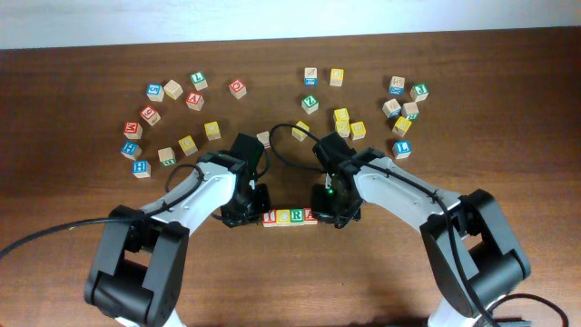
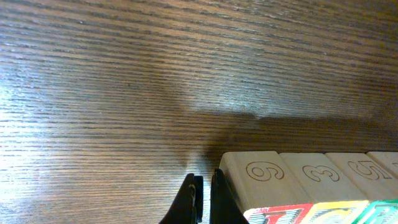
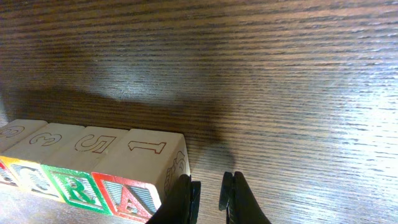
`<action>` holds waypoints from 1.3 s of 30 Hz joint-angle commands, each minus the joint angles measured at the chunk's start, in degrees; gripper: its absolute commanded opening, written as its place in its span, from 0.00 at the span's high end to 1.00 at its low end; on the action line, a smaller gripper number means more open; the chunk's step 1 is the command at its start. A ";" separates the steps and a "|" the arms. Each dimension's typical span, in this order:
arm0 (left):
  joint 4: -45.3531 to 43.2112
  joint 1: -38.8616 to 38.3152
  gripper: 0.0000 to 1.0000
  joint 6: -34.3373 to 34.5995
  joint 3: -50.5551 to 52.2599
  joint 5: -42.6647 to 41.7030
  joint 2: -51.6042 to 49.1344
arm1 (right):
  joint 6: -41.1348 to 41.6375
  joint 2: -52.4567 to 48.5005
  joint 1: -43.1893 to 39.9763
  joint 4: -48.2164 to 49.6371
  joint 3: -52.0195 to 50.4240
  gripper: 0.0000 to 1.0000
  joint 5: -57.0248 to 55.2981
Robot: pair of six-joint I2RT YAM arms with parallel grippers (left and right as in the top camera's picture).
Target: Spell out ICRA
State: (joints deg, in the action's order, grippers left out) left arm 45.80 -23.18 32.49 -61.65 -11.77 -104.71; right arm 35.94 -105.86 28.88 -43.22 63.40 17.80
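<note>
Four wooden letter blocks stand in a touching row at the table's front middle, reading I [image 1: 270,218], C [image 1: 282,217], R [image 1: 296,217], A [image 1: 310,216]. My left gripper [image 1: 247,207] sits at the row's left end, shut and empty. In the left wrist view its jaws [image 2: 206,200] are low beside the end block [image 2: 261,180]. My right gripper [image 1: 332,207] is at the row's right end. In the right wrist view its jaws [image 3: 211,198] are nearly shut with a narrow empty gap, the left finger against the A block [image 3: 137,177].
Several loose letter blocks lie across the back of the table: a group at the left [image 1: 172,89], some at the middle [image 1: 341,118] and a group at the right [image 1: 400,107]. Both arms' cables arc over the table's middle.
</note>
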 commanded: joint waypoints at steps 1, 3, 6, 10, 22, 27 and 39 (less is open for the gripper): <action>-0.07 0.09 0.96 -2.23 0.22 -0.44 -0.50 | 0.17 -0.37 0.42 0.44 -0.46 0.91 1.64; 0.07 0.11 0.88 -2.23 0.20 0.35 -0.50 | 0.15 -0.37 0.39 0.39 -0.46 0.87 1.46; 2.80 0.46 0.78 -2.23 -0.98 4.24 -0.50 | 0.15 -0.37 0.28 0.17 -0.44 0.85 0.09; 4.15 1.68 0.62 -2.23 -2.75 4.79 -0.50 | 0.15 -0.35 0.28 -0.11 -0.04 0.80 -0.50; 19.04 8.94 0.62 -2.60 -14.03 12.07 0.98 | -2.25 2.49 -2.36 -16.61 12.20 0.71 -11.19; 25.46 11.52 0.13 -2.60 -17.92 12.13 17.25 | -7.04 18.29 -6.75 -26.03 14.84 0.46 -12.48; 36.30 10.82 0.01 2.40 -7.19 13.11 66.03 | -6.54 73.68 -6.73 -37.18 3.30 0.02 -14.64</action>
State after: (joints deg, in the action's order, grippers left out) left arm 82.13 -12.14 30.76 -74.00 0.58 -46.46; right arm 29.56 -37.23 22.15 -80.84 68.27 3.88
